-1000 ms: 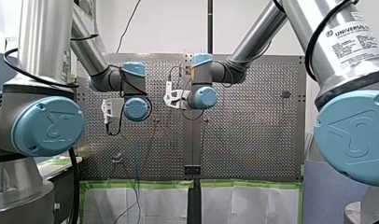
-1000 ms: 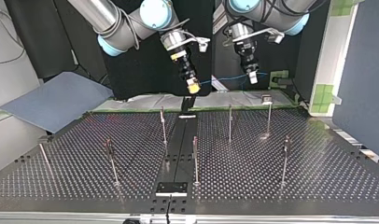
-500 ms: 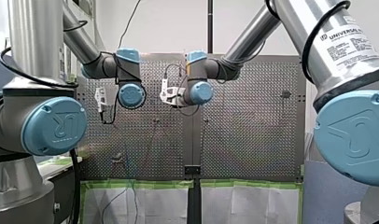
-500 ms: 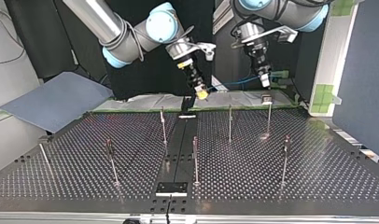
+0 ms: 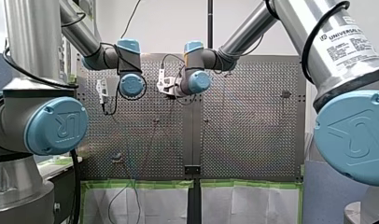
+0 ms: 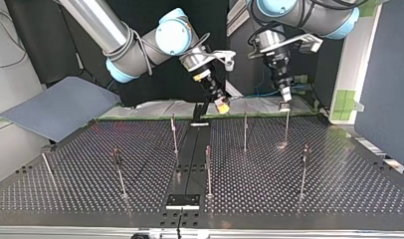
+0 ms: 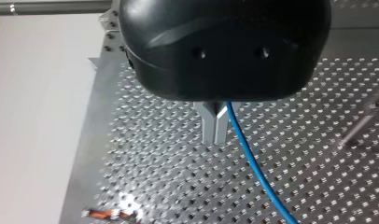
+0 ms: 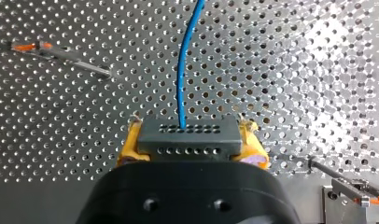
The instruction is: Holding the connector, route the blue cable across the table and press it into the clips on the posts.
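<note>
where my right hand (image 8: 189, 141) grips the connector (image 8: 187, 134) crosswise, its cable (image 8: 182, 70) points ahead.

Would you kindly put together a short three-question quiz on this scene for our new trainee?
1. Multiple choice: what does my right gripper hold? A) a screwdriver B) the connector C) nothing.
2. True or false: the blue cable is unplugged from the connector.
3. Short answer: what colour are my right gripper's pads?
Key: 1 B; 2 false; 3 yellow.
</note>
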Motion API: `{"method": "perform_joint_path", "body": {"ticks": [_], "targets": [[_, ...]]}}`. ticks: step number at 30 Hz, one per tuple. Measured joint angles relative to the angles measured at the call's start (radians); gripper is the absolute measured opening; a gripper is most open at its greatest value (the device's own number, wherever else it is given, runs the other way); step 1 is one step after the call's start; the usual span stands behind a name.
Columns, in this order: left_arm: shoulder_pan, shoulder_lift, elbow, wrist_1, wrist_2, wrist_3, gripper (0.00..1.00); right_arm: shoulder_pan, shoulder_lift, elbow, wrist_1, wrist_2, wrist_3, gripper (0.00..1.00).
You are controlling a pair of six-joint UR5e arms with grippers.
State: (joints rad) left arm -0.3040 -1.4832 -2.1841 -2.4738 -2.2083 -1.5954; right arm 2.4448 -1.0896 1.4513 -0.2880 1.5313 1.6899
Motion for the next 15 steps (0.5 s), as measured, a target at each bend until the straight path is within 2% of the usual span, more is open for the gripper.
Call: {"method": "perform_joint_path", "body": {"ticks": [3, 8, 15], "targets": [[0.009, 0.01, 0.024, -0.019, 0.0, -0.004, 0.0, -0.003, 0.012, -0.024, 0.024, -0.009, 0.006, 0.0], [0.023, 0.015, 0.057, -0.051, 0.004, -0.006, 0.0, -0.003, 0.043, -0.063, 0.064, -0.021, 0.005, 0.0], [0.042, 0.016, 0.084, -0.088, 0.041, -0.007, 0.0, -0.002, 0.055, -0.121, 0.121, -0.042, 0.005, 0.0]]}}
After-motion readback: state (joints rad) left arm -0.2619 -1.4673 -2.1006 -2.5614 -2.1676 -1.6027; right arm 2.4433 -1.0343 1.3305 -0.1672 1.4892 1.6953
